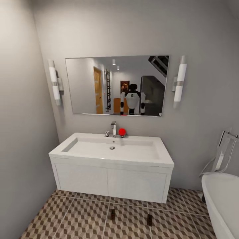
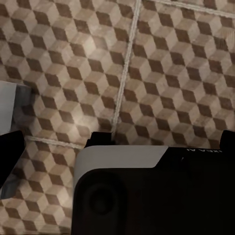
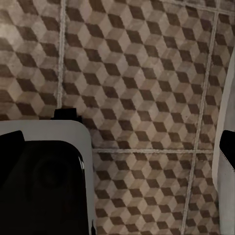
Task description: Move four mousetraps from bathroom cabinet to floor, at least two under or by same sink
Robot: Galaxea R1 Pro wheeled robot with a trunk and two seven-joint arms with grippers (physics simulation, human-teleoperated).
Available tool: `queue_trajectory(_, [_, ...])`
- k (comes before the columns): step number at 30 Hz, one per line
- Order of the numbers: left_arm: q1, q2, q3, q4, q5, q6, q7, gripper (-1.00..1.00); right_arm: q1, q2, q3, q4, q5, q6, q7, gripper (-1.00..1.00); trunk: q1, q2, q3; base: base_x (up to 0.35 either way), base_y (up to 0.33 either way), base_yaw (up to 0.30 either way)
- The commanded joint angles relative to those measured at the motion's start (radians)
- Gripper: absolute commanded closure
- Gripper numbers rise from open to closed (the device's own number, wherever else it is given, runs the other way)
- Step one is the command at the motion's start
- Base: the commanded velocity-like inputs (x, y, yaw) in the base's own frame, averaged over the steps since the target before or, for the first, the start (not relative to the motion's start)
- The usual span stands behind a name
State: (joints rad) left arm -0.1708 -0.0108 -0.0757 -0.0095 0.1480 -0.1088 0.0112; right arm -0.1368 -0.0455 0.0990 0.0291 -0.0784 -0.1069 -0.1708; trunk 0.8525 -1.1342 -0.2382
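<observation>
The white sink (image 1: 113, 147) sits in a white vanity against the far wall. Below it, two small mousetraps lie flat on the cube-patterned bathroom floor (image 1: 79, 220), one (image 1: 113, 214) near the vanity's middle and one (image 1: 149, 219) further right. The other mousetraps and the wooden cabinet are out of view. In the left wrist view my left gripper (image 2: 117, 147) hangs over bare tiles, its dark fingertips (image 2: 10, 156) spread to the frame's sides with nothing between them. My right gripper (image 3: 117, 142) is likewise open over the floor, with its fingers (image 3: 228, 144) apart.
A mirror (image 1: 116, 85) above the sink reflects my body and a doorway. A chrome faucet (image 1: 113, 128) and a red ball (image 1: 122, 132) stand on the sink's back edge. A white bathtub (image 1: 222, 202) fills the right side. The left wall (image 1: 20, 149) is close.
</observation>
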Motion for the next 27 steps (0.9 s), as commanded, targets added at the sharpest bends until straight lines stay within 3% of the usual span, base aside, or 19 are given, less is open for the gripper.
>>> queue_trajectory(1, [-0.001,0.0,-0.008,0.001,0.01,-0.004,0.002,-1.0,-0.001,0.0,0.008,0.003,-0.008,-0.006,-0.001,-1.0,0.0,-0.001,-0.001,0.0,0.0,0.283])
queue_trajectory(27, [-0.001,0.009,-0.013,-0.01,-0.001,-0.003,0.005,-1.0,-0.001,0.002,0.009,0.003,-0.006,0.0,-0.001,-1.0,0.0,-0.001,-0.001,0.0,0.0,0.289])
